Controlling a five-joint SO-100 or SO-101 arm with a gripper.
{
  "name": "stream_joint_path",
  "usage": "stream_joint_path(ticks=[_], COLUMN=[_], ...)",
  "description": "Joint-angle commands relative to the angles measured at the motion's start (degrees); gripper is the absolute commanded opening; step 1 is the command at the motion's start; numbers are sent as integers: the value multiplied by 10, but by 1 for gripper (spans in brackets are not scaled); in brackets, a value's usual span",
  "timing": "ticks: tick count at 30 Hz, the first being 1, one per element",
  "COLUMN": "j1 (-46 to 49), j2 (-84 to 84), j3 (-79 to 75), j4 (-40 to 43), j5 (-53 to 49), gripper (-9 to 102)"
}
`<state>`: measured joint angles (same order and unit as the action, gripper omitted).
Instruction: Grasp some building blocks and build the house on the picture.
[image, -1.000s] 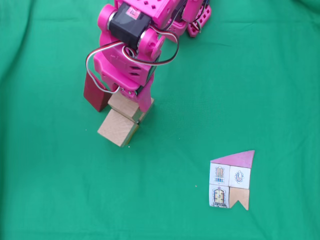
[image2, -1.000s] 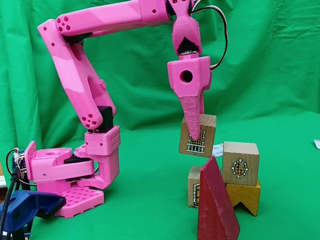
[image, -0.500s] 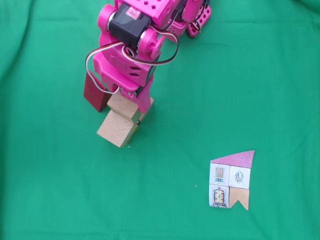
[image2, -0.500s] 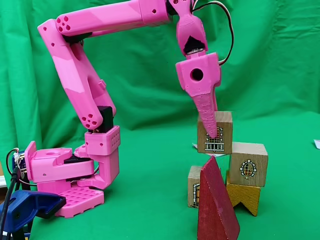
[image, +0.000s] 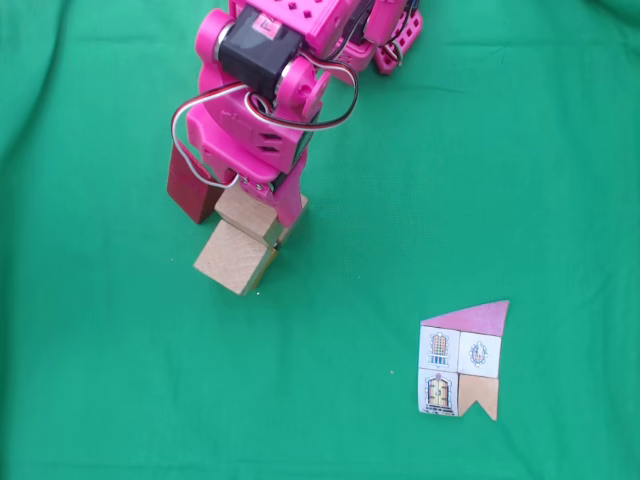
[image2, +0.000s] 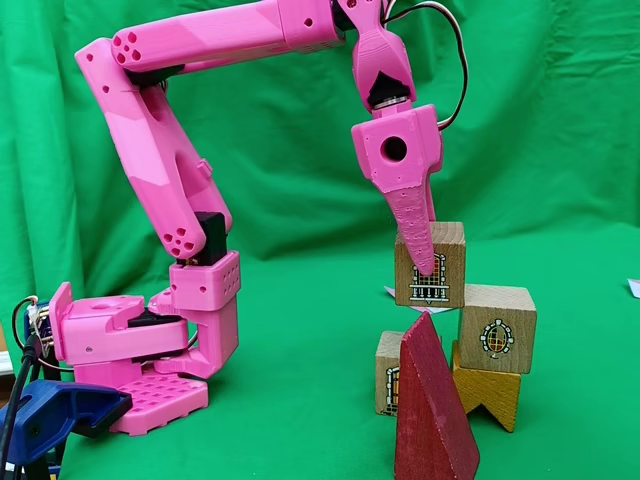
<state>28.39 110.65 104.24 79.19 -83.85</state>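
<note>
In a fixed view from the side, my gripper (image2: 428, 262) is shut on a light-wood cube with a window print (image2: 438, 268), held in the air. Below it, a cube with a door print (image2: 388, 374) rests on the cloth, partly hidden by the dark red wedge (image2: 432, 415) standing in front. A third cube, with an oval print (image2: 497, 328), sits on a yellow notched block (image2: 488, 392) just right of the held cube. In a fixed view from above, my gripper (image: 258, 196) covers the held cube (image: 248, 212), with the wedge (image: 188, 192) at its left and another cube (image: 234, 258) in front. The picture (image: 465, 358) lies flat at lower right.
Green cloth covers the table and hangs as a backdrop. The pink arm's base (image2: 150, 345) stands at the left in the side view, with a blue clamp (image2: 55, 415) in front of it. A scrap of white paper (image2: 634, 288) lies at the right edge.
In the side view my gripper carried the window cube to the right and slightly up. The oval-print cube shifted a little to the right on the yellow block. The last half second shows no movement.
</note>
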Motion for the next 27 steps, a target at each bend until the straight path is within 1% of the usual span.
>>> stream_joint_path(ticks=[1, 27], j1=[-2, -6], j2=[8, 0], j3=[-4, -3], j4=[-4, -4], j5=[3, -1], gripper=[20, 20])
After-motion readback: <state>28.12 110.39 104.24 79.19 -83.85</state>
